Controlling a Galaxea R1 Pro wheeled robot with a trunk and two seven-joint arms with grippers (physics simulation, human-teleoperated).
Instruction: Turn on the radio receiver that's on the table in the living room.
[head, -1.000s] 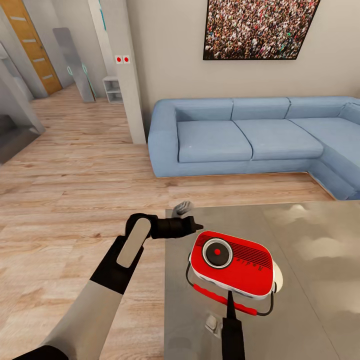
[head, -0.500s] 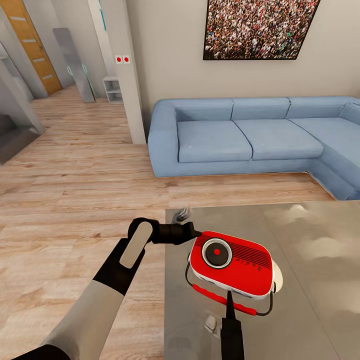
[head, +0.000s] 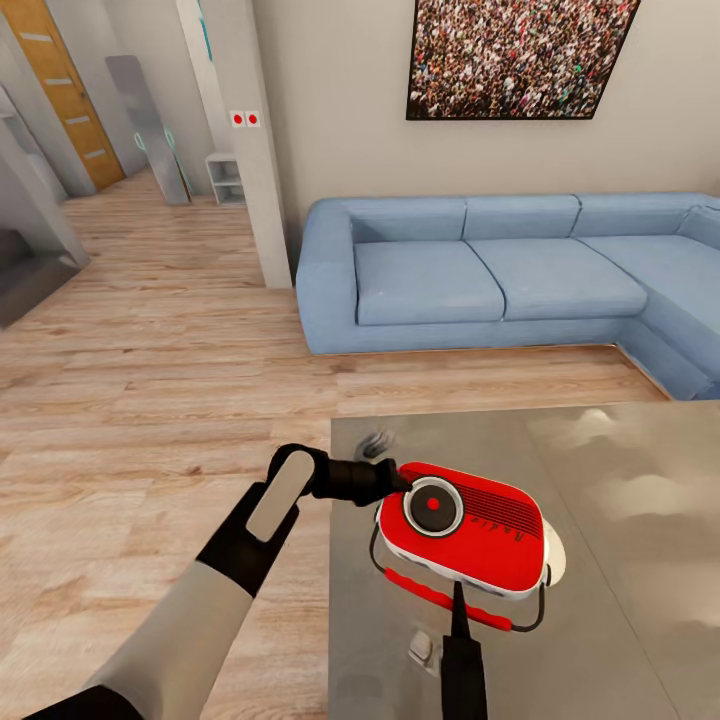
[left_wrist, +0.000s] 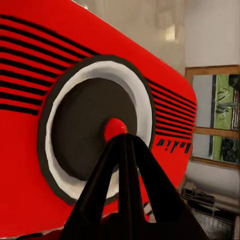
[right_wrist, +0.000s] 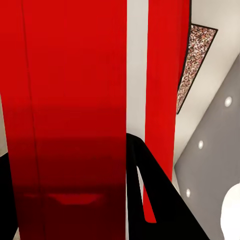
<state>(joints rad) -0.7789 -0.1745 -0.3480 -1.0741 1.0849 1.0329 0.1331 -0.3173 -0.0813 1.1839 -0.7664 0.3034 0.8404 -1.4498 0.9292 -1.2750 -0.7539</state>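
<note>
From the head camera, the radio receiver (head: 462, 538) lies on the table (head: 620, 520) near its corner, well in front of the blue sofa (head: 500, 270). The left gripper (head: 395, 480) reaches the radio's round dial (head: 433, 506), fingers pressed together and holding nothing. The right gripper (head: 459, 600) sits at the radio's red handle (head: 440, 598).

The left wrist camera shows the closed fingertips (left_wrist: 122, 150) just below the dial's red dot (left_wrist: 115, 128).

The right wrist camera shows the radio's red side (right_wrist: 75, 100) very close against a dark finger (right_wrist: 150, 195); whether that claw grips the handle I cannot tell.
</note>
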